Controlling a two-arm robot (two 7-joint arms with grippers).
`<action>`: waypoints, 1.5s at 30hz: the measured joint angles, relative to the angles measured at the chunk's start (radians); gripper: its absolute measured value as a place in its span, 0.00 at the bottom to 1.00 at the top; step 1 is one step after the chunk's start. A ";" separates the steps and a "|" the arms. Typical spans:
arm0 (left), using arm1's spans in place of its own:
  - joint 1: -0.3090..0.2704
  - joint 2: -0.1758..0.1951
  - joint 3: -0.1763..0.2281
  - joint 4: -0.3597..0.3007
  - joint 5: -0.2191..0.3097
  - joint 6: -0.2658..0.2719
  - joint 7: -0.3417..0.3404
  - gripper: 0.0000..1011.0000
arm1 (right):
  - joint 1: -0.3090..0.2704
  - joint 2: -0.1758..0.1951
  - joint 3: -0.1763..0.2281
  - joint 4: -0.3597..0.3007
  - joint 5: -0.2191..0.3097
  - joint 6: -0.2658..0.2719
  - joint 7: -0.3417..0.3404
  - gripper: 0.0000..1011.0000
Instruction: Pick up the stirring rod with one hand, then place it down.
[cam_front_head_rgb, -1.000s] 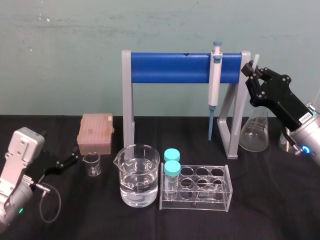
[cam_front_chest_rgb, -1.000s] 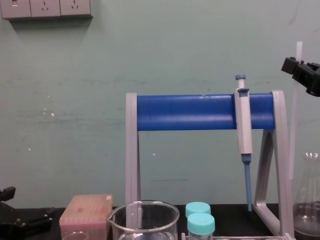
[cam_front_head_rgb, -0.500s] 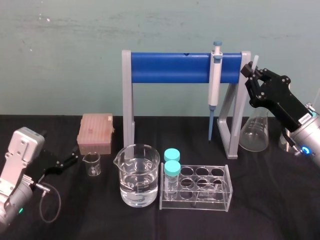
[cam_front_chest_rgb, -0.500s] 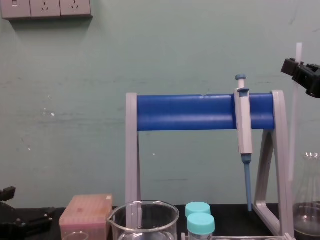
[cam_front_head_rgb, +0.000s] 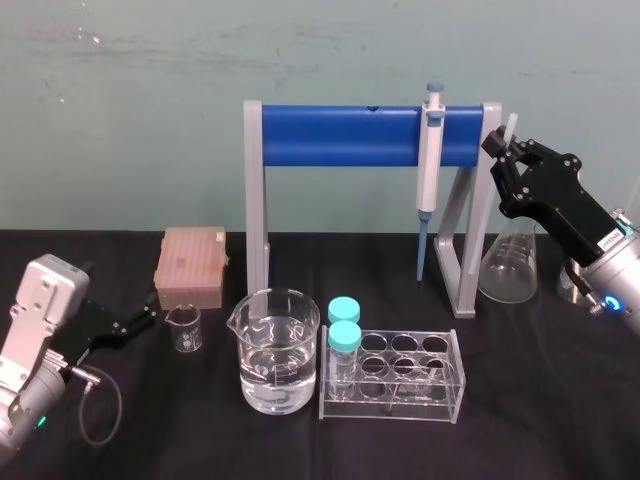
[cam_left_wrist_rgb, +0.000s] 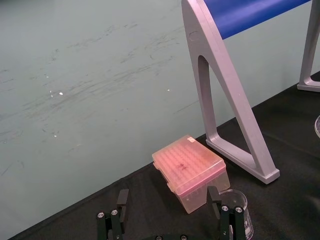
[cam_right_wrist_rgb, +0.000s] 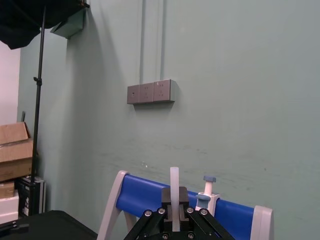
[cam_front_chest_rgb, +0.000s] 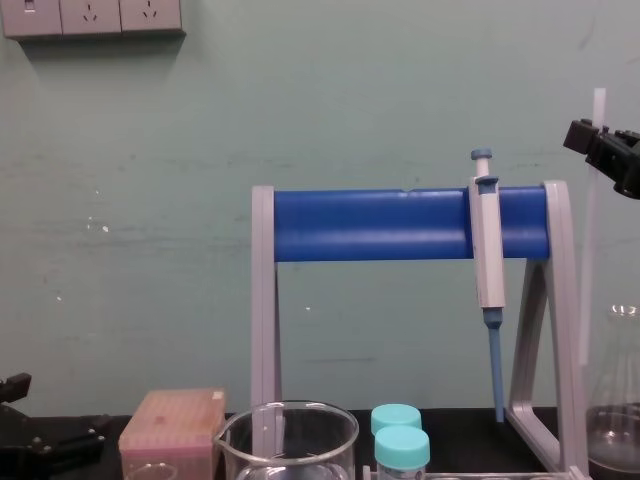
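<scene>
Black table. Thin translucent rod upright in clenched right gripper, lower end unclear beside glass flask. Left gripper parked low-left, spread.

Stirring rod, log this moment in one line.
stirring rod: upright, aloft | right end effector: shut on it | left end effector: open, parked near pink box

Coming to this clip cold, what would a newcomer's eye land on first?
The blue-barred stand at the back centre of the table dominates, with the pipette hanging from its bar. Just right of it, the right gripper holds the stirring rod upright, high up near the conical flask. The left gripper lies parked and open, low at the left.
</scene>
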 joint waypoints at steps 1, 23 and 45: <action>0.000 0.000 0.000 0.000 0.000 0.000 0.000 0.99 | 0.000 0.000 0.000 0.000 0.000 0.000 0.000 0.07; 0.000 0.000 0.000 0.000 0.000 0.000 0.000 0.99 | -0.011 0.007 0.001 -0.015 0.000 0.002 -0.001 0.07; 0.000 0.000 0.000 0.000 0.000 0.000 0.000 0.99 | -0.039 0.051 -0.101 -0.093 0.101 0.142 0.119 0.07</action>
